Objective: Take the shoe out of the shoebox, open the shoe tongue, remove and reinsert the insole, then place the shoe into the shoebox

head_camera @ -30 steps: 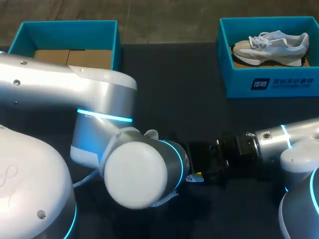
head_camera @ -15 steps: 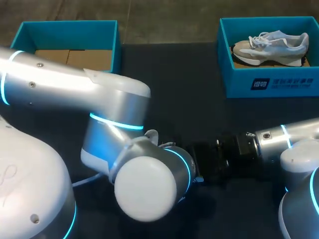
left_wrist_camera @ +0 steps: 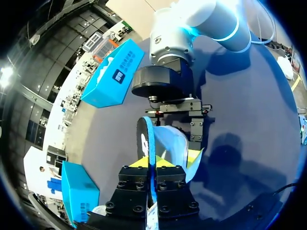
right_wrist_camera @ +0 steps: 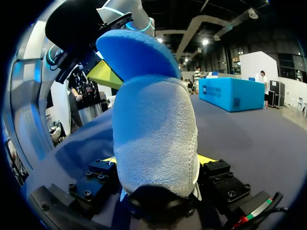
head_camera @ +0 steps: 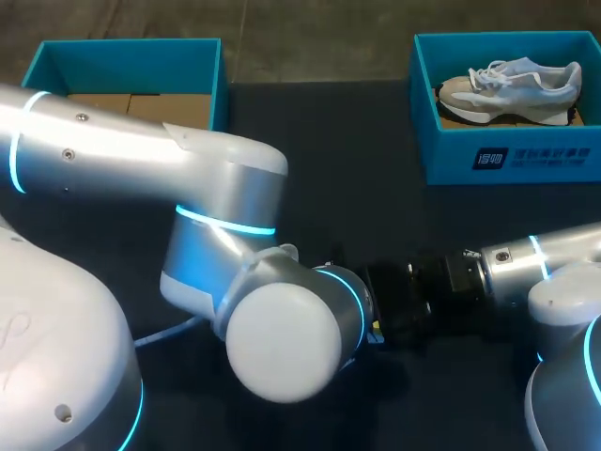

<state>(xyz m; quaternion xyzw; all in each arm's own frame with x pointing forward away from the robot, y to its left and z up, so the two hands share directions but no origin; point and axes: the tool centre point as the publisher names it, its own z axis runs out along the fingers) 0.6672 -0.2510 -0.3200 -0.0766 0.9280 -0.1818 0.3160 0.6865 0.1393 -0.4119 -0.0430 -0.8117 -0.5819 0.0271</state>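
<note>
Centrally, left pincer clenched on one insole, right pincer on a shoe

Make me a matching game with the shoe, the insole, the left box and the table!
Things:
1. shoe
2. insole
3. left shoebox
4. table

Matches:
A. black
B. pinched by the left fingers
C. brown cardboard showing inside
D. lying in the right shoebox

Pairs: 1-D, 2-B, 3-C, 4-A.
</note>
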